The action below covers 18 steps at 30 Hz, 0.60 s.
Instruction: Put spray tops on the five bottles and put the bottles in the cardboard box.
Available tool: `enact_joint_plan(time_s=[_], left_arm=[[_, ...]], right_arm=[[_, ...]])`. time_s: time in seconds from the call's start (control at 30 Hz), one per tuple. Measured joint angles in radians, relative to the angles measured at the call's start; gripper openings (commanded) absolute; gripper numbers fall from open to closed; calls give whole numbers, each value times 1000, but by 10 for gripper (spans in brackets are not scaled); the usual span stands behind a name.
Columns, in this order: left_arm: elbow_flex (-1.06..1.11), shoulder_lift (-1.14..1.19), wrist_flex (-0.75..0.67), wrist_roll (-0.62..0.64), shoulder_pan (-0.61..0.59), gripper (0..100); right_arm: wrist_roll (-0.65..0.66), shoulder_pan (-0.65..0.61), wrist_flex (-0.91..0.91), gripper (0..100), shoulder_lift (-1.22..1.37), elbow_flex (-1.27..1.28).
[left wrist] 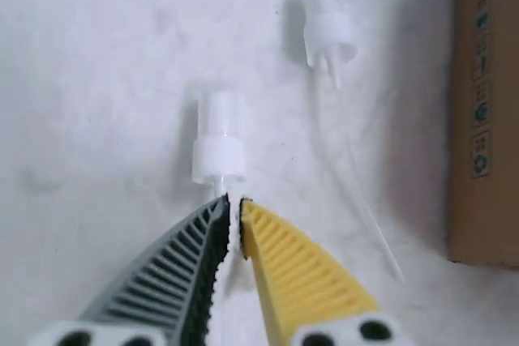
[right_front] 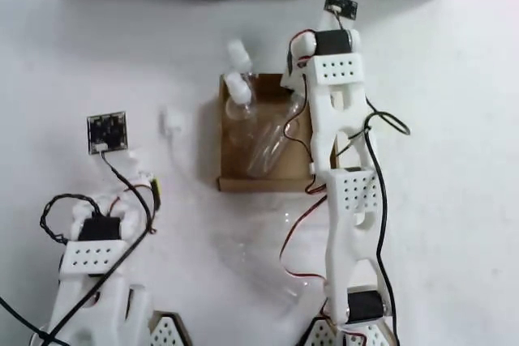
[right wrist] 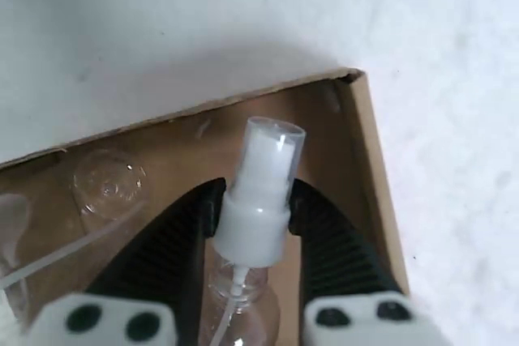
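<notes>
The white desk carries everything. The right arm stretches along the right side of the cardboard box and ends over its far right corner. The left arm sits well apart from the box, near the desk's front left.

The box lies open, with clear bottles lying inside and two white tops showing at its far left corner. Another clear bottle seems to lie on the desk just in front of the box, though it is hard to make out.

The right hand is clenched on the white collar of a fitted spray top. This top sits on a capped bottle, held inside the box close to a corner. The left hand is clenched on the thin stem of a second spray top, which rests on the desk. A loose spray top, its long tube trailing, lies between that one and the box wall.
</notes>
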Motion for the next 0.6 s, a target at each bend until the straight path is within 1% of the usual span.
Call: enact_joint_plan(time_s=[0.13, 0.33, 0.6], left_arm=[[0, 0, -9, 0, 0, 21], [0, 0, -9, 0, 0, 21], [0, 0, -9, 0, 0, 21]], right_arm=[[40, -8, 3, 16, 0, 0], [48, -23, 6, 16, -55, 3], [48, -23, 6, 16, -190, 175]])
